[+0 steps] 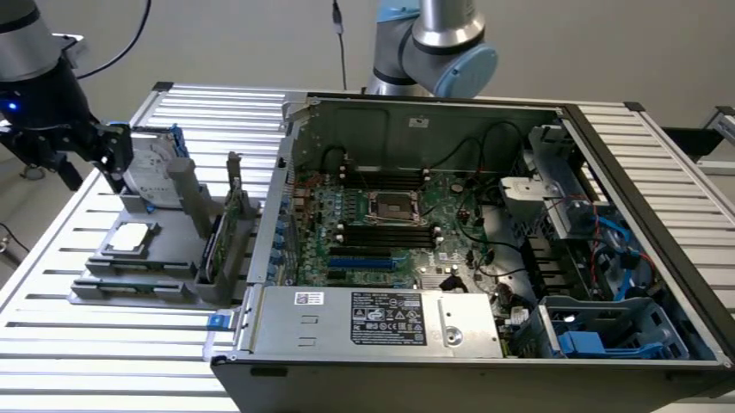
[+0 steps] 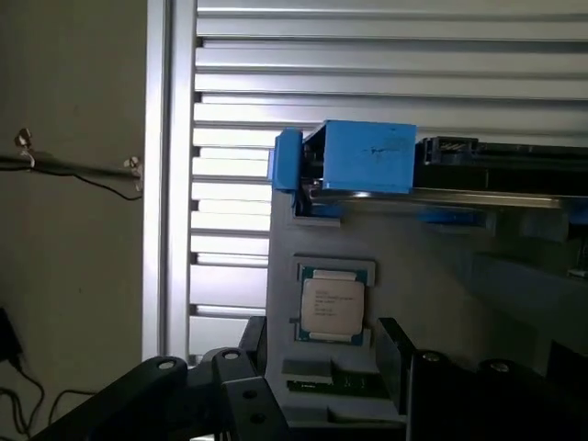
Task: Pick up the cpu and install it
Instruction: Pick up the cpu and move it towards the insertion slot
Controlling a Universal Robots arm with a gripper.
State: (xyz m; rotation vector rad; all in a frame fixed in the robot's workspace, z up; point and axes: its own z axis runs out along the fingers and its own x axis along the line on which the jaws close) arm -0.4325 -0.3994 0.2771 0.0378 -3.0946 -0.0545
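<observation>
The tool (image 1: 89,163), open and empty, hangs clear of the cpu (image 2: 333,308) lying in its grey holder (image 2: 423,276); approach stage, I judge; the pick calls for a straight descent, fingers astride the chip's edges.

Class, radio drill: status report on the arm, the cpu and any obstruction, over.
End effector open, empty, clear of the cpu. The cpu flat in grey holder, top uncovered. Hard drive upright close beside end effector.
</observation>
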